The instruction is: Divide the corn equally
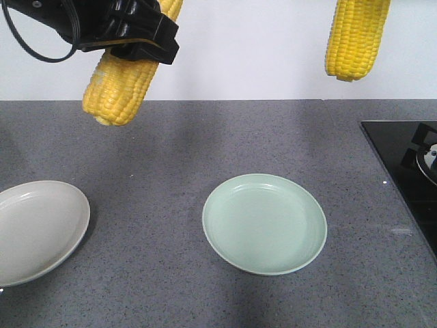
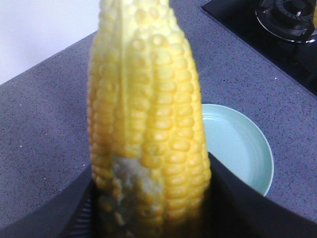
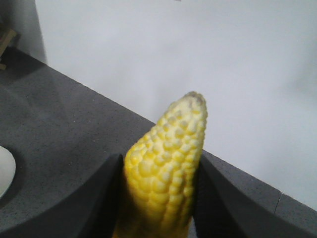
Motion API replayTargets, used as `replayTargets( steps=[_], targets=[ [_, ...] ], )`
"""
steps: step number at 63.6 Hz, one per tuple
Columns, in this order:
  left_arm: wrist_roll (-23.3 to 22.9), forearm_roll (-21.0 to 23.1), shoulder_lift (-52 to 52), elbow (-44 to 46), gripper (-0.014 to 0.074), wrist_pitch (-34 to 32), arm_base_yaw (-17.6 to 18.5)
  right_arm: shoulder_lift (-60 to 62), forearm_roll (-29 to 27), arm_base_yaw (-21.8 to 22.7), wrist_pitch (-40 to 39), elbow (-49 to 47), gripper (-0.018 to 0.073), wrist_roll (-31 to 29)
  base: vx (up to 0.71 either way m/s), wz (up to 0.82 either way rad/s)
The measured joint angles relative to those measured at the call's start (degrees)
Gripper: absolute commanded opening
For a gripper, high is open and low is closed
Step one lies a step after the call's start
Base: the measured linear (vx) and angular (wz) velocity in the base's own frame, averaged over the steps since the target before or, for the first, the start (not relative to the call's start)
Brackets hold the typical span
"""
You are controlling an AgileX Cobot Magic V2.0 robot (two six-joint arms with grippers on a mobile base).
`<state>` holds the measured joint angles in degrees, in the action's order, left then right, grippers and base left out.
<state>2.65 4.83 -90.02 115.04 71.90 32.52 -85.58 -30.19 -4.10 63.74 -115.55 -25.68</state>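
Note:
My left gripper [image 1: 136, 46] hangs high over the counter's left side, shut on a yellow corn cob [image 1: 119, 85] that slants down and left. In the left wrist view that corn cob [image 2: 148, 114] fills the gap between the black fingers [image 2: 233, 203], with a patch of pale, damaged kernels low down. A second corn cob [image 1: 355, 37] hangs at the top right, its gripper outside the front view. In the right wrist view my right gripper [image 3: 158, 198] is shut on this corn cob [image 3: 166, 163], pale tip up.
A pale green plate [image 1: 300, 246] lies mid-counter and shows in the left wrist view as the green plate [image 2: 247, 148]. A beige plate [image 1: 37, 229] sits at the left edge. A black hob [image 1: 406, 171] with a burner takes the right side.

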Motion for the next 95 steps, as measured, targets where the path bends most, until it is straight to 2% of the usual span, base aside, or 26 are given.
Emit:
replayTargets(
  steps=[95],
  targets=[
    [0.0, 0.0, 0.0, 0.0, -0.0006, -1.85, 0.0, 0.0, -0.06, 0.0, -0.43, 0.0, -0.0001, 0.31, 0.0, 0.0]
  ],
)
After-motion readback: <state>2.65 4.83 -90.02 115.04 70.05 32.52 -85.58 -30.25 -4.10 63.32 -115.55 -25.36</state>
